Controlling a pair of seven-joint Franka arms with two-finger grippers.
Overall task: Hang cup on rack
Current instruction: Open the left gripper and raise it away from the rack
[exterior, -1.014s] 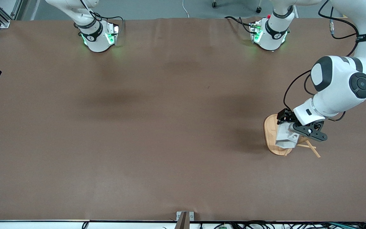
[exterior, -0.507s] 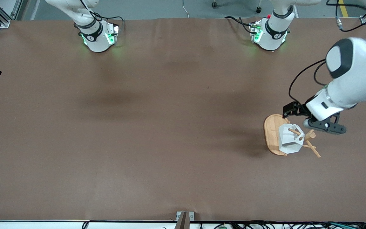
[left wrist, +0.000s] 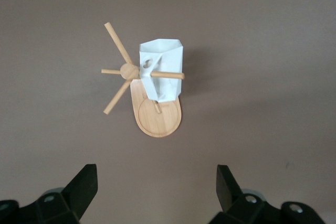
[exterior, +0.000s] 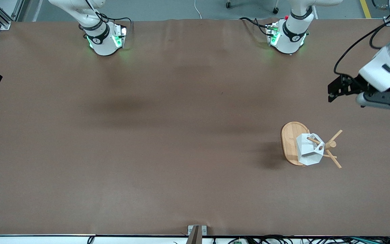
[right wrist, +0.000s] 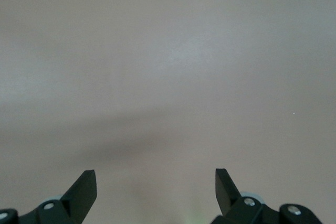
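Observation:
The white faceted cup [exterior: 308, 152] hangs on a peg of the bamboo rack [exterior: 289, 139], with the peg through the hole in its handle. The rack stands near the left arm's end of the table. In the left wrist view the cup [left wrist: 165, 64] and the rack's oval base [left wrist: 157, 121] lie well below. My left gripper [exterior: 332, 91] is open and empty, up in the air and well apart from the rack; its fingers [left wrist: 84, 184] stand wide apart. My right gripper [right wrist: 156, 182] is open and empty over bare table, waiting.
The brown table [exterior: 168, 135] carries both arm bases [exterior: 105, 40] along its farther edge. A small metal bracket [exterior: 196, 232] sits at the table's nearest edge. Several free pegs [exterior: 333, 161] stick out from the rack's post.
The left gripper has let go of the cup, leaving it on the peg. It has risen and pulled away from the rack toward the left arm's end of the table.

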